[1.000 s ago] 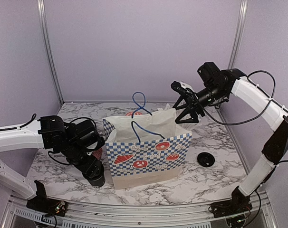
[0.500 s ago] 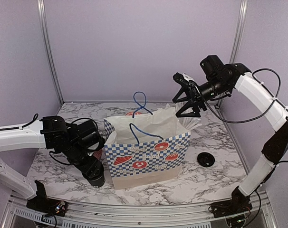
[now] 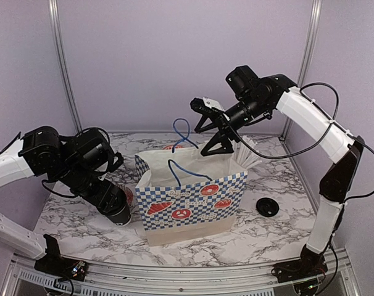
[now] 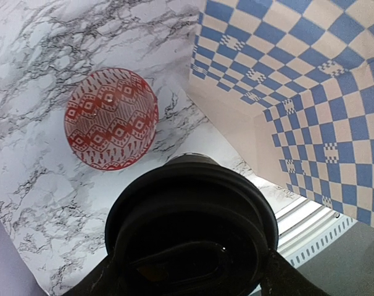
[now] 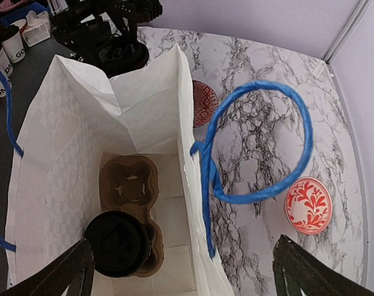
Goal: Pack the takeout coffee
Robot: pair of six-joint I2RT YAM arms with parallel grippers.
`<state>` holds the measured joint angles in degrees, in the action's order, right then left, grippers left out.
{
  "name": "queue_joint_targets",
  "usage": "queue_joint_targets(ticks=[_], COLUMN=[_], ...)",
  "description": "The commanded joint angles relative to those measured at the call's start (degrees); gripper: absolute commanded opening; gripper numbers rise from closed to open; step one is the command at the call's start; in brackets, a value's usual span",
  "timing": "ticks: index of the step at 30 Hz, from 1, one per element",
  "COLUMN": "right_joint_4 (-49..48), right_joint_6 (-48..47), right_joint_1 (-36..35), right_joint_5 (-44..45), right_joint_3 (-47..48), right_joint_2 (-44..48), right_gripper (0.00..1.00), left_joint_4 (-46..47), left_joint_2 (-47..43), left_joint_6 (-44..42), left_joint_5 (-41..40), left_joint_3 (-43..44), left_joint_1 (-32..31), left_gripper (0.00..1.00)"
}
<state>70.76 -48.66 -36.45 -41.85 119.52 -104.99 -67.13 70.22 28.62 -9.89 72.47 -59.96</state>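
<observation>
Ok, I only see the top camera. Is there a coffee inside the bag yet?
Observer: Yes. One lidded black cup sits in the brown carrier tray at the bottom of the bag.
Operator: Is the tray's other hole full?
Observer: No, it is empty.
Operator: Does the cup in the left arm have a lid?
Observer: Yes. The second cup, gripped by the left end effector, wears a black lid.
</observation>
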Motion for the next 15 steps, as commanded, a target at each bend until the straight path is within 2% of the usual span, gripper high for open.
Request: queue_joint_targets(ticks=[1, 4, 7, 9, 12, 13, 15], right_joint_4=[-1.36, -4.27, -5.62, -5.63, -4.99, -5.00, -5.50], right_joint_6=[1.84, 5.50, 8.28, 8.91, 9.18, 9.36, 9.98], right_joint_1=[-3.32, -4.31, -4.45, -4.47, -4.43, -4.45, -4.49], right_joint_5=[1.68, 0.90, 0.19, -0.36, -2.72, -3.44, -4.36], right_joint_3=[5.69, 8.46, 11.04, 11.70, 11.67, 11.36, 10.35], right_joint_2=[-2.76, -5.00, -7.41, -8.45, -8.54, -8.21, -7.52], right_gripper=[0.97, 0.90, 0.77, 0.61, 0.26, 0.19, 0.16], left_joint_4=[-9.16, -13.43, -15.49, -15.51, -15.39, -15.10, -13.44], left_joint_2=[-1.90, -1.78, -1.65, -1.23, 0.33, 1.36, 3.10], left_joint_6=[2.61, 3.90, 3.68, 3.35, 2.17, 0.76, -2.63], left_joint_5=[-6.27, -10.11, -11.82, -12.47, -14.58, -15.27, -15.61], left_joint_3=[5.61, 10.61, 16.58, 22.56, 32.28, 35.88, 41.91], left_joint_1=[-0.15, -0.15, -0.15, -0.15, -0.15, -0.15, -0.15], left_gripper=[0.63, 0.63, 0.62, 0.60, 0.57, 0.57, 0.56])
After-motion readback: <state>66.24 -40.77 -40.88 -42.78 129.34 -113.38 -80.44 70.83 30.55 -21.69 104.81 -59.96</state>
